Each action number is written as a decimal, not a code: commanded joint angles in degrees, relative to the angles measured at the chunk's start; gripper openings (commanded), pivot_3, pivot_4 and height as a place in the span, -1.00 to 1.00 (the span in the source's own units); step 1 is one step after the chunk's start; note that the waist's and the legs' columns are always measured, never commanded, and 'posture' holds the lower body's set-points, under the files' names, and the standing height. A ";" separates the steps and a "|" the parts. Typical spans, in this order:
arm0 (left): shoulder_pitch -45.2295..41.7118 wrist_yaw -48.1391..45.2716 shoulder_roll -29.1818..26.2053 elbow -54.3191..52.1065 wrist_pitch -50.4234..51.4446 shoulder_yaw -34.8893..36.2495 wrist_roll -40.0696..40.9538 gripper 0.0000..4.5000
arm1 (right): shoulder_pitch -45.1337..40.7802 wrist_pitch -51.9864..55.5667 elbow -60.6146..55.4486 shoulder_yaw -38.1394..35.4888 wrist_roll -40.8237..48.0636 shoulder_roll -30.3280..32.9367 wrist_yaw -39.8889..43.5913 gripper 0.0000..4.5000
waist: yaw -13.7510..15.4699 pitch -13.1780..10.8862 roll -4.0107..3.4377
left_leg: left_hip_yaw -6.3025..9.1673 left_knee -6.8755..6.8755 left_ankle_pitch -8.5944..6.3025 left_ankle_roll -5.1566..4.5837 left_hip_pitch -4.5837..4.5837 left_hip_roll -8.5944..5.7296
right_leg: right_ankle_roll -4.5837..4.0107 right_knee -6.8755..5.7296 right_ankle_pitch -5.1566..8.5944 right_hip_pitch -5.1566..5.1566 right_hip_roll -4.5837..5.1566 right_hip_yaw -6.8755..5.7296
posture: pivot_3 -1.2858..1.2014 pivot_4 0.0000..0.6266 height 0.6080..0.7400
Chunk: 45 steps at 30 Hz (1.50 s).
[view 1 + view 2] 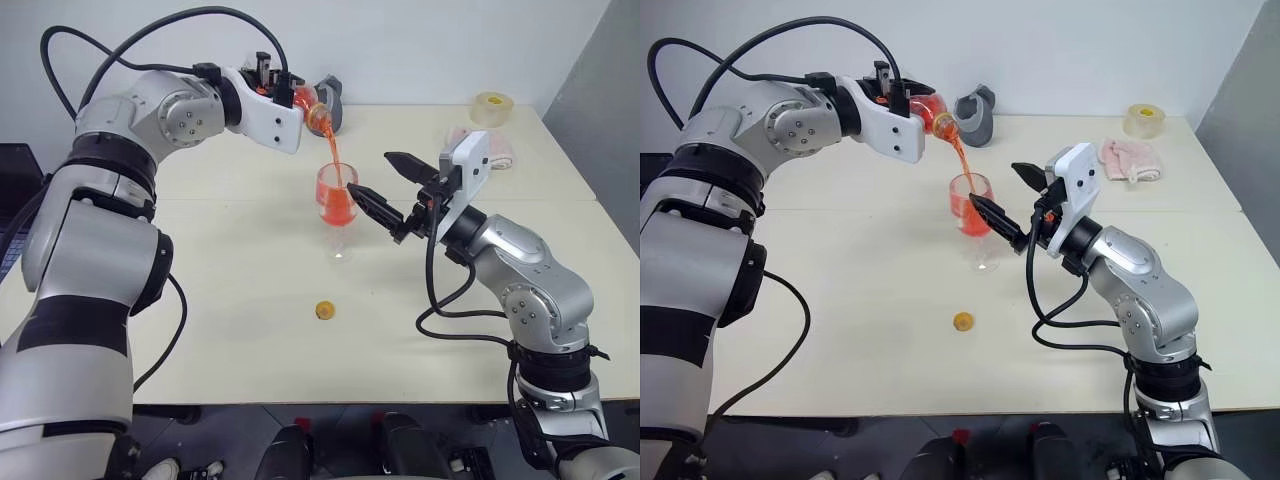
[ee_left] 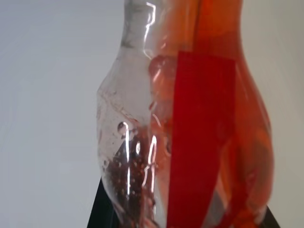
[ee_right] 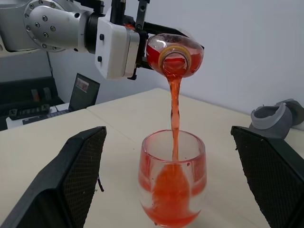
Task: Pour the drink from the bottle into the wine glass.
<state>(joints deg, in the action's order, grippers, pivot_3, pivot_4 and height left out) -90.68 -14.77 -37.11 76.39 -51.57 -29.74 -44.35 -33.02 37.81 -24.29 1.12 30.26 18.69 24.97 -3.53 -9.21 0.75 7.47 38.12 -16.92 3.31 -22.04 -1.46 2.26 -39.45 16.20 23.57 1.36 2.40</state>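
Observation:
My left gripper (image 1: 276, 84) is shut on the bottle (image 1: 312, 112), held high and tipped mouth-down over the wine glass (image 1: 337, 205). The drink (image 3: 175, 114) falls from the neck in a thin red-orange stream into the bowl, which is partly full. More of the drink remains in the bottle (image 2: 190, 118), beside its red label. The wine glass (image 3: 173, 185) stands upright on the table. My right gripper (image 1: 369, 172) is open, its fingers just to the right of the glass and pointing at it. The bottle's yellow-orange cap (image 1: 324, 310) lies on the table in front of the glass.
A grey cup-like object (image 1: 330, 100) lies at the table's far edge behind the bottle. A tape roll (image 1: 490, 107) and a pink cloth (image 1: 1130, 160) sit at the far right. A laptop (image 3: 83, 90) stands on another table to the left.

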 commanded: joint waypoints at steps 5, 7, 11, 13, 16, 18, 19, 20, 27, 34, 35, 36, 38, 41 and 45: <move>-2.55 1.73 -1.29 -0.25 0.38 0.11 -0.14 -0.56 | -1.18 -1.47 -0.89 -1.15 -0.07 0.38 0.27 1.00 | 0.00 0.00 0.00 | 0.00 0.00 0.00 0.00 0.00 0.00 | 0.00 0.00 0.00 0.00 0.00 0.00 | 0.03 -0.52 1.00; -2.58 1.79 -1.28 -0.25 0.42 0.05 -0.29 -0.56 | -1.23 -1.52 -0.85 -1.15 -0.08 0.37 0.22 1.00 | 0.00 0.00 0.00 | 0.00 0.00 0.00 0.00 0.00 0.00 | 0.00 0.00 0.00 0.00 0.00 0.00 | 0.03 -0.52 1.00; -2.60 1.68 -1.25 -0.27 0.24 0.06 -0.23 -0.56 | -1.11 -1.47 -1.05 -1.08 -0.01 0.28 0.11 1.00 | 0.00 0.00 0.00 | 0.00 0.00 0.00 -0.01 0.00 0.00 | 0.00 -0.01 0.00 0.00 0.00 0.00 | 0.03 -0.52 1.00; -2.60 1.73 -1.27 -0.27 0.27 0.09 -0.20 -0.56 | -1.00 -1.37 -1.27 -1.02 0.02 0.32 0.10 1.00 | 0.00 0.00 0.00 | 0.00 0.00 -0.01 -0.01 0.00 0.00 | 0.00 0.00 0.00 0.00 0.00 0.00 | 0.03 -0.52 1.00; -2.58 1.88 -1.26 -0.27 0.45 0.08 -0.23 -0.56 | -0.87 -1.32 -1.43 -0.97 -0.01 0.40 0.10 1.00 | 0.00 0.00 0.00 | 0.00 0.00 0.00 0.00 0.00 0.00 | 0.00 -0.01 0.00 0.00 0.00 0.00 | 0.03 -0.52 1.00; -2.54 1.86 -1.19 -0.28 0.44 0.12 -0.17 -0.56 | -0.77 -1.33 -1.50 -0.95 -0.05 0.43 0.07 1.00 | 0.00 0.00 0.00 | 0.00 0.00 0.00 0.00 0.00 0.00 | 0.00 -0.01 0.00 0.00 0.00 0.00 | 0.03 -0.52 1.00; -2.46 1.76 -1.11 -0.29 0.40 0.22 -0.03 -0.56 | -0.70 -1.32 -1.59 -0.93 -0.05 0.43 0.06 1.00 | 0.00 0.00 0.00 | 0.00 0.00 0.00 0.00 0.00 0.00 | 0.00 -0.01 0.00 0.00 0.00 0.00 | 0.03 -0.52 1.00; -2.38 1.66 -1.05 -0.30 0.34 0.31 0.11 -0.56 | -0.63 -1.29 -1.71 -0.89 -0.04 0.41 0.03 1.00 | 0.00 0.00 0.00 | 0.00 0.00 0.00 0.00 0.00 0.00 | 0.00 -0.01 0.00 0.00 0.00 0.00 | 0.03 -0.52 1.00; -1.14 -1.47 -0.37 -0.08 0.36 2.66 3.38 -0.56 | -0.46 -1.03 -2.20 -0.76 0.03 0.58 0.01 1.00 | 0.00 0.00 0.00 | 0.00 0.01 0.00 0.00 0.00 0.00 | 0.00 -0.01 0.00 0.00 0.00 0.00 | 0.03 -0.52 1.00; 1.18 -12.20 1.45 0.04 2.91 10.07 13.53 -0.56 | -0.28 -0.63 -2.55 -0.83 0.28 0.78 -0.07 1.00 | -0.08 0.00 0.00 | -0.01 0.01 0.01 0.01 0.00 0.01 | 0.00 -0.04 0.00 0.01 0.00 0.00 | 0.03 -0.52 1.00; 1.42 -14.01 1.76 -0.06 3.52 11.46 15.25 -0.56 | -0.25 -0.58 -2.57 -0.86 0.29 0.83 -0.06 1.00 | -0.08 0.00 0.00 | -0.01 0.02 0.01 0.02 0.00 0.01 | 0.00 -0.04 0.00 0.01 0.00 -0.01 | 0.03 -0.52 1.00; 1.67 -15.84 2.11 -0.18 4.29 12.92 17.07 -0.56 | -0.26 -0.57 -2.52 -0.88 0.27 0.92 -0.03 1.00 | -0.09 0.00 0.00 | 0.00 0.03 0.01 0.01 -0.01 0.01 | 0.00 -0.04 0.00 0.01 0.00 -0.01 | 0.03 -0.52 1.00; 2.11 -18.67 2.64 -0.44 5.84 15.26 19.92 -0.56 | -0.34 -0.54 -2.38 -0.93 0.26 1.02 0.00 1.00 | -0.13 0.00 0.00 | 0.00 0.03 0.01 0.02 -0.01 0.01 | 0.00 -0.04 0.00 0.01 0.00 -0.01 | 0.03 -0.52 1.00; 2.76 -23.13 4.02 -0.96 9.59 20.18 25.75 -0.56 | -0.52 -0.35 -2.37 -1.04 0.48 1.21 0.07 1.00 | -0.24 0.00 0.00 | 0.00 0.03 0.01 0.01 0.00 0.01 | 0.00 -0.05 0.00 0.01 0.00 -0.01 | 0.03 -0.52 1.00; 4.43 -26.93 5.42 -2.30 15.10 25.78 32.11 -0.56 | -0.61 0.03 -2.61 -1.18 0.89 1.63 0.31 1.00 | -0.51 0.00 0.00 | 0.01 0.06 0.01 0.02 0.01 0.02 | 0.00 -0.09 0.00 0.01 0.00 -0.02 | 0.03 -0.52 1.00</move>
<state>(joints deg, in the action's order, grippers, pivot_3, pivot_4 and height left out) -85.89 -40.75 -31.37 76.46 -38.34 -6.71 -15.80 -32.94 38.10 -24.50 1.16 30.40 19.90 24.97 -4.04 -9.21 0.75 7.48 38.18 -16.91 3.33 -22.03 -1.45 2.26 -39.54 16.20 23.58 1.36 2.38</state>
